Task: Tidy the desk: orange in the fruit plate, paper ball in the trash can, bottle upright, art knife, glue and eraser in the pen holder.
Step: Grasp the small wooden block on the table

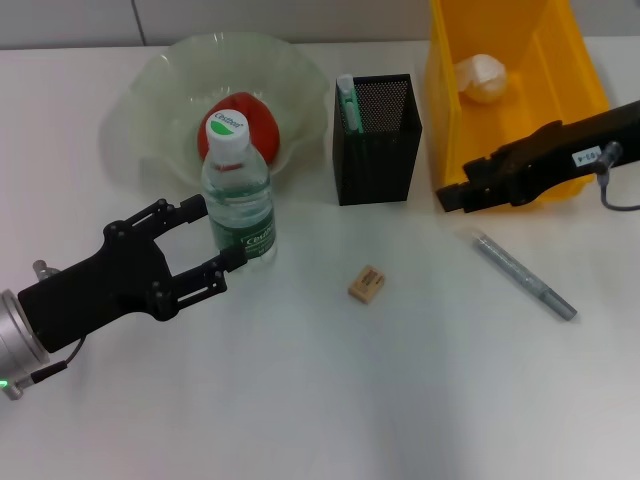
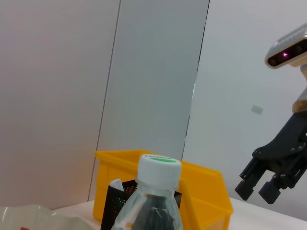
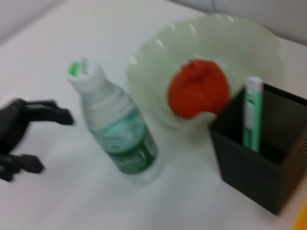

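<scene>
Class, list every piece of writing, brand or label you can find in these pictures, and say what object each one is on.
Bottle cap: a word in a white oval on green, too small to read.
Water bottle label: brand print, too blurred to read.
White tag on the right arm: dark characters, not legible.
Eraser: faint marks, unreadable.
Nothing here can be quoted with certainty.

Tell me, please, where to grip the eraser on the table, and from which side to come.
Probably from above, closing on the eraser's two long sides: it lies flat and alone on the table, somewhat turned, so the wrist should turn to match.
</scene>
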